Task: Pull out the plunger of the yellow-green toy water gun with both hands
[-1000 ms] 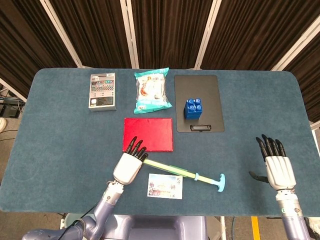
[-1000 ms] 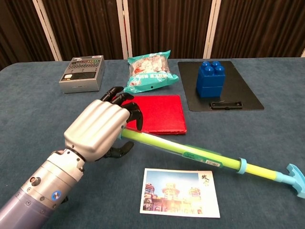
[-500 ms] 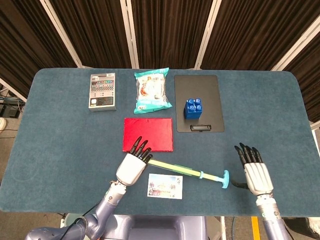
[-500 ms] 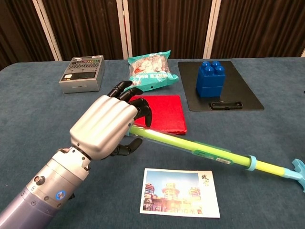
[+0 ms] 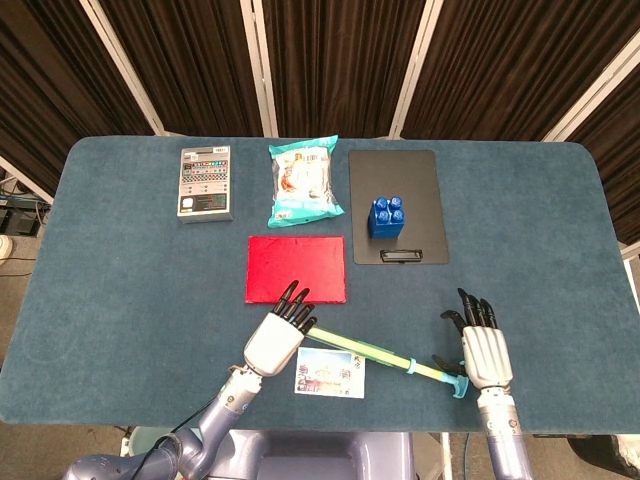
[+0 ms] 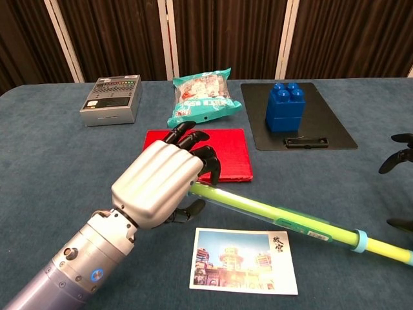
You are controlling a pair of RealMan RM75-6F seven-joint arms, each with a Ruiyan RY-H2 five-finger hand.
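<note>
The yellow-green water gun (image 5: 370, 351) (image 6: 271, 216) is a long tube slanting across the near table, its yellow plunger rod ending in a light-blue T-handle (image 5: 459, 385). My left hand (image 5: 277, 336) (image 6: 164, 183) grips the tube's left end, fingers curled over it and thumb underneath. My right hand (image 5: 483, 349) is open with fingers spread, right beside the handle, its thumb close to the rod. In the chest view only the right hand's dark fingertips (image 6: 397, 160) show at the right edge, and the handle is out of frame.
A postcard (image 5: 330, 373) (image 6: 244, 260) lies just in front of the tube. A red mat (image 5: 296, 269) sits just beyond the left hand. Farther back are a black clipboard (image 5: 420, 190) carrying a blue block (image 5: 386, 217), a snack bag (image 5: 304, 180) and a grey device (image 5: 204, 181).
The left hand has carried the gun rightward and nearer the front edge. The right hand has moved left until it is beside the plunger handle.
</note>
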